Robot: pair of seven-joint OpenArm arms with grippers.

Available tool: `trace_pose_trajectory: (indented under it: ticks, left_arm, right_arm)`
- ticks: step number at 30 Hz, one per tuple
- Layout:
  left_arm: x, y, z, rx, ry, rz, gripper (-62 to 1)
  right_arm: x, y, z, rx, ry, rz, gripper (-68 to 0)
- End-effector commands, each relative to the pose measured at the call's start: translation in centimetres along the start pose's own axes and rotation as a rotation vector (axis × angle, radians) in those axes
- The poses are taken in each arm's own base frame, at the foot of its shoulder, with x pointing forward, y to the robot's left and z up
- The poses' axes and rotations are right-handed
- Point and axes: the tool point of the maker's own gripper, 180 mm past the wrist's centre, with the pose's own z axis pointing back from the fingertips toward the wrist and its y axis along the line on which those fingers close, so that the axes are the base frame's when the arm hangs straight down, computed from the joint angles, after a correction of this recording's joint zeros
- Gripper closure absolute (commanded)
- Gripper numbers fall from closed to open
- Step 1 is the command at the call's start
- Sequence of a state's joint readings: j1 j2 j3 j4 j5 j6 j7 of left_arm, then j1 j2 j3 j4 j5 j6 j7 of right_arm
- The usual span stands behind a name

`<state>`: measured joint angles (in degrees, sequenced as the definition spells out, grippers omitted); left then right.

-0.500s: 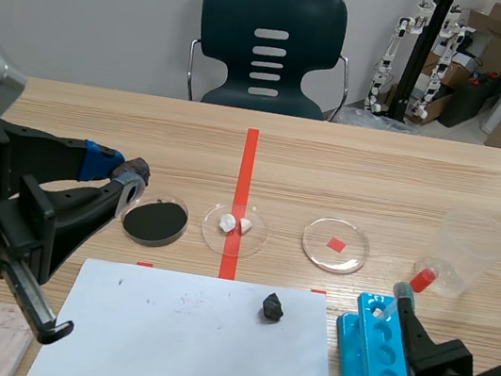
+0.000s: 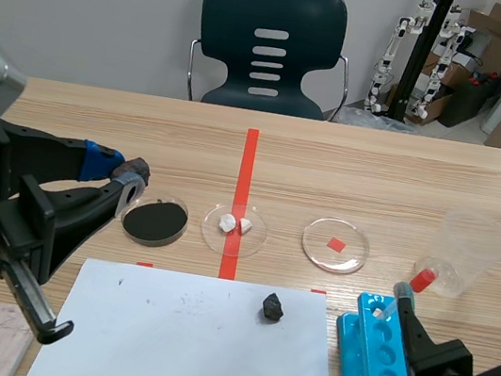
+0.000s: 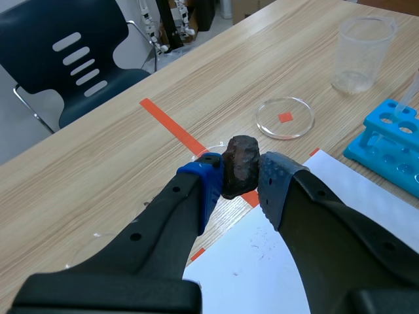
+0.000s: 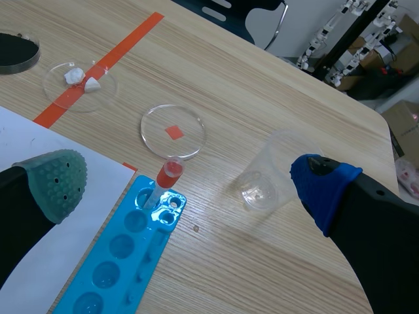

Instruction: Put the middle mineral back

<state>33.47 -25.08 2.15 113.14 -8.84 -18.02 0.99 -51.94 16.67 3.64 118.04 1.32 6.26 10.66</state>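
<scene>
While the left claw (image 3: 240,178) pinches a dark brown rock (image 3: 239,162) between its dotted pads, the middle dish (image 2: 255,237) lies ahead of it and toward the robot's right. In the scene view the black dish (image 2: 155,221) sits close by the claw, on the side toward the middle dish. From the left wrist, the middle dish's rim peeps out just behind the rock. The way across looks short, and I judge this arm far better placed than the other.

The rock stands with its long axis upright in the grip, its top proud of the pads. It is lumpy, matt and rough-faced, so it should hold without slipping. Whether it is the mineral meant I cannot say for sure, but it is the only one held.

The middle dish is shallow, round and clear, and holds two small white chalky fragments (image 2: 234,225). To the robot's right of it lies a like dish (image 2: 317,248) with a small red square chip (image 2: 336,245). Nearer the robot than the middle dish, a white paper sheet (image 2: 159,345) carries a second small, dark, angular rock (image 2: 272,307).

The right claw (image 4: 190,186) is spread wide and holds nothing, well to the right of the middle dish, over a blue plastic tube rack (image 4: 124,261). The desk (image 2: 377,170) is pale wood-grain.
</scene>
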Motion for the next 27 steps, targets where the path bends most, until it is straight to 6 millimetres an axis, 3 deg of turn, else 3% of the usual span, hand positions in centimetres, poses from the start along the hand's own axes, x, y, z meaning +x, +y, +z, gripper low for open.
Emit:
trace_pose_trajectory:
  ticks: [1, 22, 27]
  left_arm:
    - [0.91, 0.11, -0.05, 0.006, -0.035, 0.003, -11.9]
    - [0.87, 0.08, -0.08, 0.010, -0.033, 0.009, -11.9]
    - [0.03, -0.24, 0.11, 0.004, 0.005, 0.019, -11.9]
  right_arm:
    - [1.25, -0.42, -0.18, -0.015, -0.045, 0.001, -67.9]
    - [1.25, -0.42, -0.18, -0.015, -0.045, 0.001, -67.9]
    - [1.27, -0.43, -0.18, -0.015, -0.046, 0.001, -67.9]
